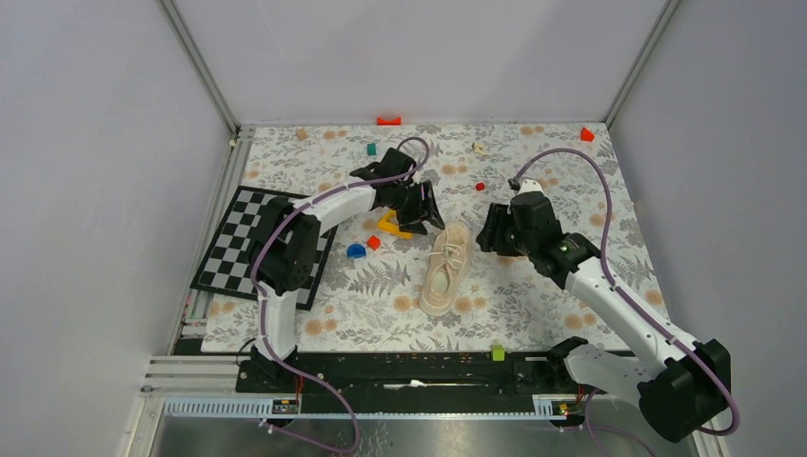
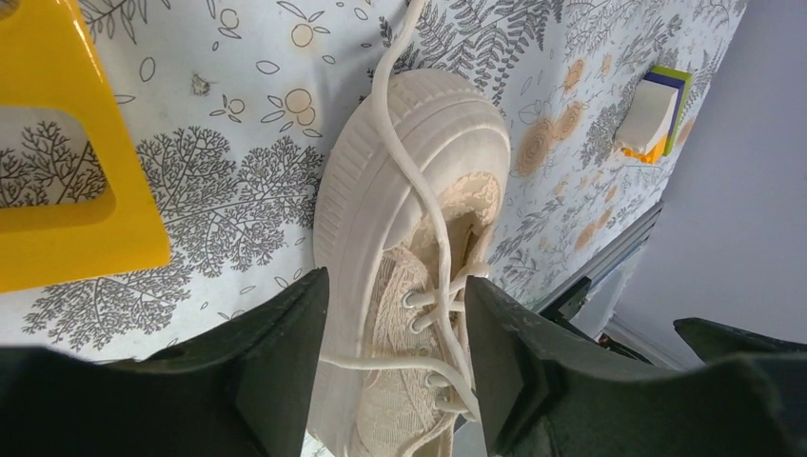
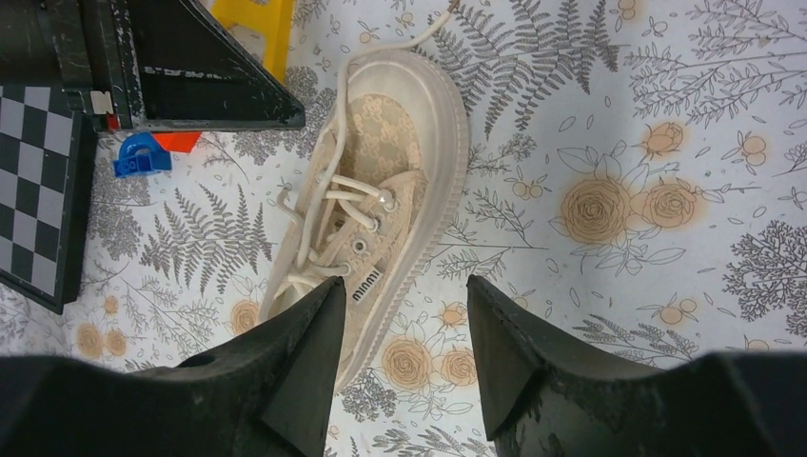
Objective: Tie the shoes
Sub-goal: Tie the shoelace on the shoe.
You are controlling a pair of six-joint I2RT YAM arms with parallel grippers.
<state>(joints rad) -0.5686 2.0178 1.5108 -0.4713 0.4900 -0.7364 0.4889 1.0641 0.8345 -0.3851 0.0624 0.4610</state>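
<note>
Cream sneaker (image 1: 445, 268) resting on its sole on the floral mat (image 1: 571, 190), toe end between the two grippers, heel toward the arm bases. Left gripper (image 2: 395, 286) spread open, clamping nothing, poised over the toe end. Ribbed toe cap just ahead of its fingertips; eyelets and crossed laces (image 2: 419, 190) framed in the gap between its fingers. One loose lace end trailing forward past the toe cap, away from that gripper. Another strand crossing sideways low in the gap, contact with either finger impossible to tell. Off to the left of the left gripper in its wrist view, a yellow block (image 2: 67, 190), apart from the sneaker. Right gripper (image 3: 404, 286) likewise open and empty, hovering beside the sneaker's side wall, with the shoe ahead and slightly left of its fingertips and the laces lying loose and untied. Beyond the shoe from the right gripper: the left gripper's dark body, a blue piece (image 3: 140, 155) and the edge of a chessboard (image 3: 38, 219).
</note>
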